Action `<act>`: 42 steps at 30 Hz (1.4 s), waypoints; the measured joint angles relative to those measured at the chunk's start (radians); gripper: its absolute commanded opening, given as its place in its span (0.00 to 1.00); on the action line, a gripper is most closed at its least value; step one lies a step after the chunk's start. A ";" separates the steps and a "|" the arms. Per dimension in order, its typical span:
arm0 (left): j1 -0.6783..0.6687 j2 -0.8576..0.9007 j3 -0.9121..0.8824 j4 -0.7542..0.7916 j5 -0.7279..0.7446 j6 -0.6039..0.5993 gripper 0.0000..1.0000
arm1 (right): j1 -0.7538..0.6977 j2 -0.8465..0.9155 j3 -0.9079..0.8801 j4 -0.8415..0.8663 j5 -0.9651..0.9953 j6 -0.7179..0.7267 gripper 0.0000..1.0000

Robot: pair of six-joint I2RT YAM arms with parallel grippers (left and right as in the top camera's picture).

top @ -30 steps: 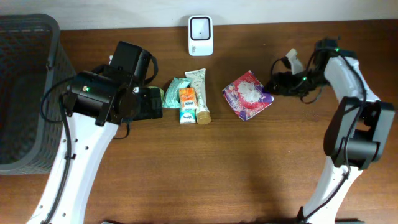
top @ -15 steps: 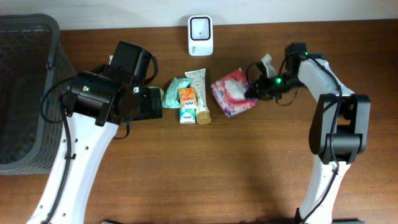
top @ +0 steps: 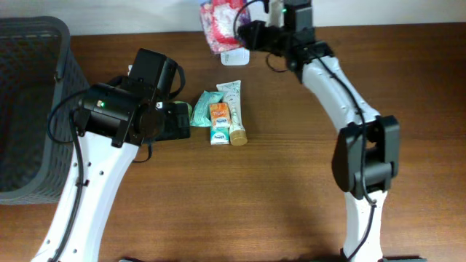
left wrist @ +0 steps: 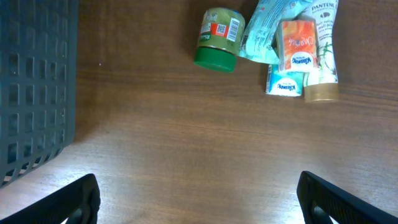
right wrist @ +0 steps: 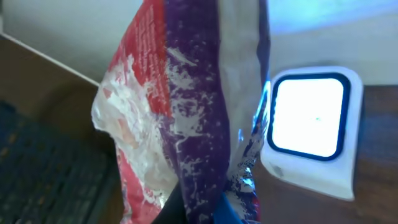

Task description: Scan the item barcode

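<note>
The brown wooden desk [top: 277, 196] carried a dark grey mesh basket [top: 29, 109] at its left end. The white barcode scanner [right wrist: 311, 118] stood at the desk's far edge by the wall, its square window glowing white inside a dark frame.

The snack pouch [top: 218, 20] hung clear of the desk, right in front of that scanner and covering most of it from overhead. The right pincer [top: 244, 33] was clenched on the pouch's edge. The pouch was crinkled, glossy foil, red on one side and purple on the other, with a white patch across the middle. A line of small white print ran along the red part, too fine to read.

The left pincer [left wrist: 199, 202] was spread wide and gripped nothing, hovering above bare wood near the basket.

A small group lay close together mid-desk: a cream tube [left wrist: 323, 50] marked PANTENE with a gold cap, a teal sachet [left wrist: 264, 31], and an orange and white box [left wrist: 293, 56] whose blue lettering was unclear. Just left of them lay a green-lidded jar [left wrist: 217, 40] on its side, its orange label showing a barcode.
</note>
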 measured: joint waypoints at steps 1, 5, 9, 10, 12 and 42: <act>0.000 0.000 0.000 0.000 0.000 0.000 0.99 | 0.008 0.013 0.000 0.012 0.017 0.011 0.04; 0.000 0.000 0.000 0.000 0.000 0.000 0.99 | 0.003 0.024 0.000 0.013 0.050 0.034 0.04; 0.000 0.000 0.000 -0.001 0.000 0.000 0.99 | -0.064 0.024 0.002 -0.063 0.001 0.042 0.04; 0.000 0.000 0.000 0.000 0.000 0.000 0.99 | -0.113 0.024 0.002 -0.123 -0.010 0.049 0.04; 0.000 0.000 0.000 -0.001 0.000 0.000 0.99 | -0.234 0.024 0.003 -0.220 -0.027 0.055 0.04; 0.000 0.000 0.000 0.000 0.000 0.000 0.99 | -0.326 0.023 0.002 -0.927 -0.213 -0.526 0.99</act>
